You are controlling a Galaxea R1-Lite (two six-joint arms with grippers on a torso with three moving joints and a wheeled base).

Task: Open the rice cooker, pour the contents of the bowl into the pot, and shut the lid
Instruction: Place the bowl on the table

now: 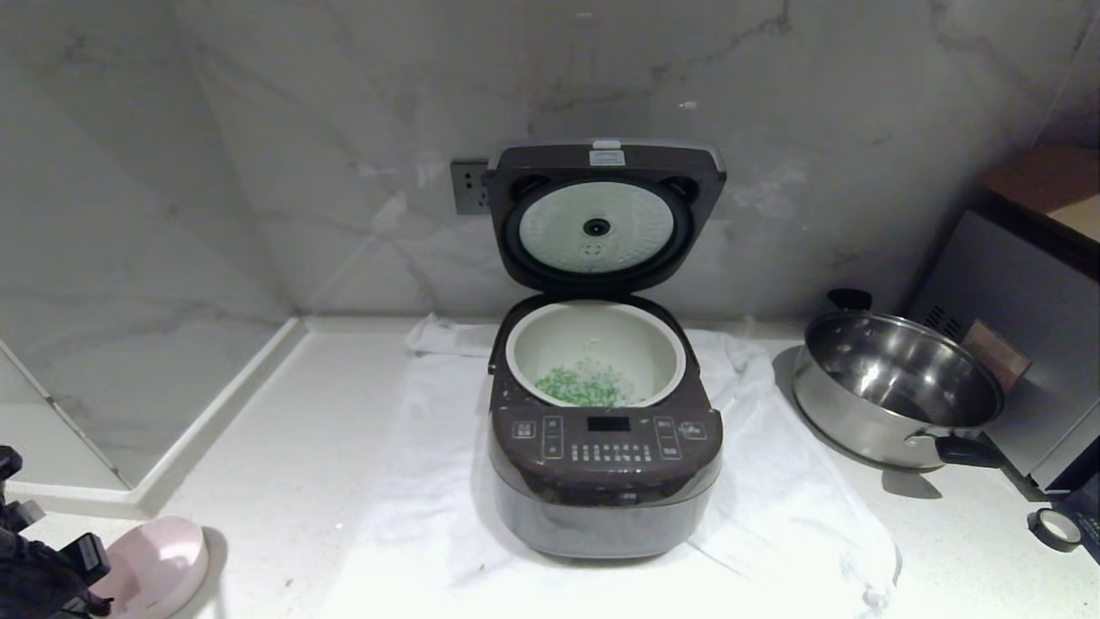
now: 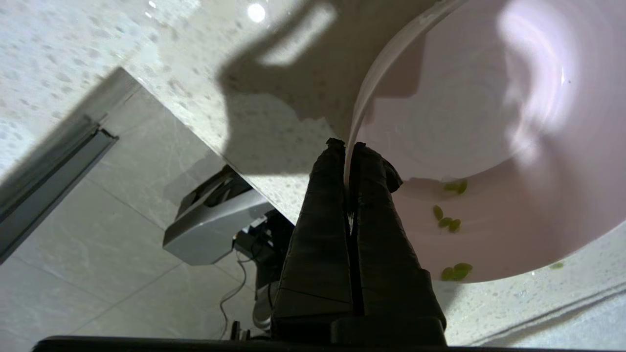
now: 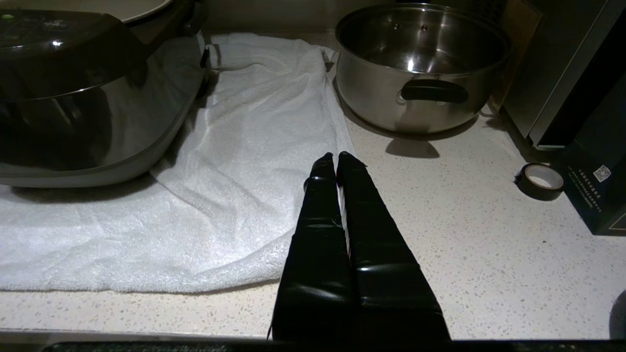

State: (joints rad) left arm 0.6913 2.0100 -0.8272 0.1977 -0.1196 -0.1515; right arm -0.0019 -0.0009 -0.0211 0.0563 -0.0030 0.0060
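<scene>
The small pale pink bowl [image 1: 155,567] is being gripped by its rim in the clenched left gripper [image 2: 348,166] at the counter's near-left corner, probably for setting down, since green bits [image 1: 583,385] are lying in the open dark rice cooker's [image 1: 605,481] white pot [image 1: 593,322]. The right gripper [image 3: 336,161] is being kept clenched, empty.

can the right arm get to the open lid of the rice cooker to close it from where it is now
Probably yes. The right gripper is shut and empty over the counter, and nothing stands between it and the rice cooker. The lid stands upright; the steel pan sits off to the side.
</scene>
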